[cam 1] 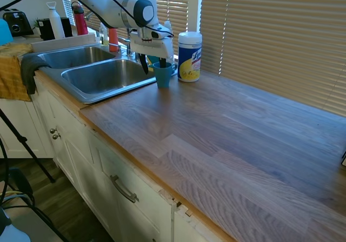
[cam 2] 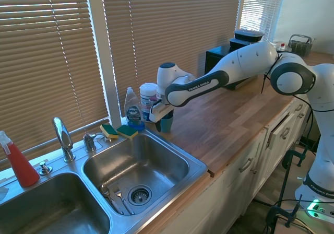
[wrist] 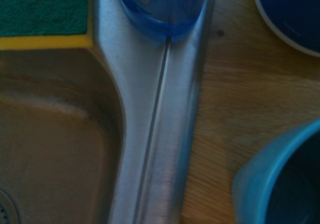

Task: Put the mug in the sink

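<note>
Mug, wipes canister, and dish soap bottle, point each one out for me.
mug (cam 1: 162, 75): first exterior view, on its teal side wall.
wipes canister (cam 1: 189, 61): first exterior view, on its yellow label.
dish soap bottle (cam 2: 133, 110): second exterior view, on its front label.

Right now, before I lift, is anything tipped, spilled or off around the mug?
Nothing stands out. The mug stands upright on the counter beside the sink, with the gripper at its rim. No spill shows. Cutlery lies near the drain of that basin.
</note>
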Robot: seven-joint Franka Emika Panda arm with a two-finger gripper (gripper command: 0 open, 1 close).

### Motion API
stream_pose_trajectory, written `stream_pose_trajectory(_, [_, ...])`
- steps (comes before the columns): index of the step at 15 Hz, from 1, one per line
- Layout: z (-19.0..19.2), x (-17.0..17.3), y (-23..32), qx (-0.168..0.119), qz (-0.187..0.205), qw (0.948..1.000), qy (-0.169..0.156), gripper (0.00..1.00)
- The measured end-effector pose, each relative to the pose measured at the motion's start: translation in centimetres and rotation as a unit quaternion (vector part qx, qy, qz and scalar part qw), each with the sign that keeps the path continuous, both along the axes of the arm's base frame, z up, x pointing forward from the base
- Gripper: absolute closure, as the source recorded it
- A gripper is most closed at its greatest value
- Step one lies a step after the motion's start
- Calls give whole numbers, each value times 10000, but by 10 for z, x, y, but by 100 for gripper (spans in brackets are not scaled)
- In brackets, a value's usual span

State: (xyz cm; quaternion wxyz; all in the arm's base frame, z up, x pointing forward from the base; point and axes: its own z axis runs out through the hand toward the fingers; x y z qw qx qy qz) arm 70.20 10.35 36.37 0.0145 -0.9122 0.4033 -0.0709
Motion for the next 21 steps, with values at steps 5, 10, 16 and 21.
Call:
stream_pose_trajectory(5, [-5,1,-4,47,-72,10000,42,100])
stream_pose_trajectory(10, [-9,1,-7,87,-122,9999,76,100])
stream_pose_trajectory(16, [-10,2,-10,152,-124,9998,93,100])
stream_pose_trajectory(21, [20,-5,7,135,34,9999,5,100])
